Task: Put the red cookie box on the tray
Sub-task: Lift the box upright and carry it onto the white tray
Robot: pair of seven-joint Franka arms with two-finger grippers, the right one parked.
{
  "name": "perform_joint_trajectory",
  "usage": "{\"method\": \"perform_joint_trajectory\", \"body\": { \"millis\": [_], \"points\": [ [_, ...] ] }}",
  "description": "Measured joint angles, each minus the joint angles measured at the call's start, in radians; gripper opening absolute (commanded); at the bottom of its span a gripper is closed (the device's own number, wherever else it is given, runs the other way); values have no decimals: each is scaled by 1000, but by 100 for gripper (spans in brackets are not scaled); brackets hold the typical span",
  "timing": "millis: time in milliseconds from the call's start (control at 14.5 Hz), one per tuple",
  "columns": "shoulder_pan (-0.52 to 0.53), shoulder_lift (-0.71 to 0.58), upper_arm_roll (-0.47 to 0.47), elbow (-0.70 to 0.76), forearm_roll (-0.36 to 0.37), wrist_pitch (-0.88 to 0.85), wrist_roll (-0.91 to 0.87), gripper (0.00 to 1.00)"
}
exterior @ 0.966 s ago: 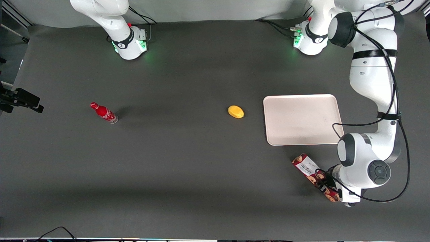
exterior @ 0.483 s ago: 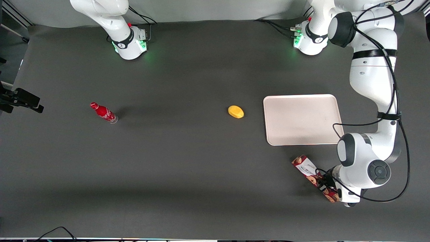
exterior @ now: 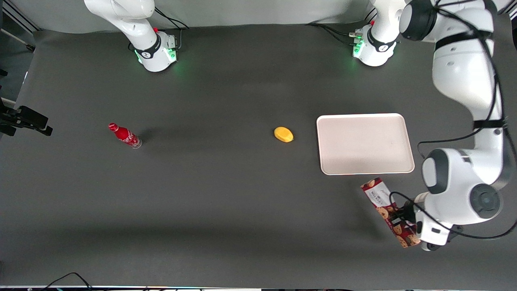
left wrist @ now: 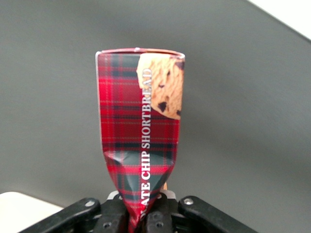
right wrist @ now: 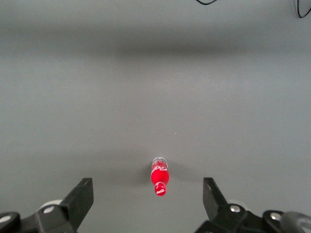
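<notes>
Hand [exterior: 400, 216] grips red cookie box [exterior: 388, 211] near tray [exterior: 364, 144] edge.

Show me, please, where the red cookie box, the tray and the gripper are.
red cookie box [exterior: 381, 202], front view, on its cookie-printed top face.
tray [exterior: 363, 143], front view, on its bare floor.
gripper [left wrist: 142, 213], left wrist view, between its fingertips, shut on the box's crumpled end.

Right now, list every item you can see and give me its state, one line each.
Gripper: shut on the cookie box, nearer the front camera than the tray.
Cookie box: pinched and crumpled at the gripper, not on the tray.
Tray: flat on the table, nothing on it.
Red bottle: standing, cap on, toward the parked arm's end.
Yellow fruit: resting on the table beside the tray.
</notes>
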Motion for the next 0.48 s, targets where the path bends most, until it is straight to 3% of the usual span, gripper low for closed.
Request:
{"method": "perform_joint_trajectory", "body": {
  "millis": [483],
  "points": [
    [8,-220,11,-6,22,-276,218,0]
  ]
}}
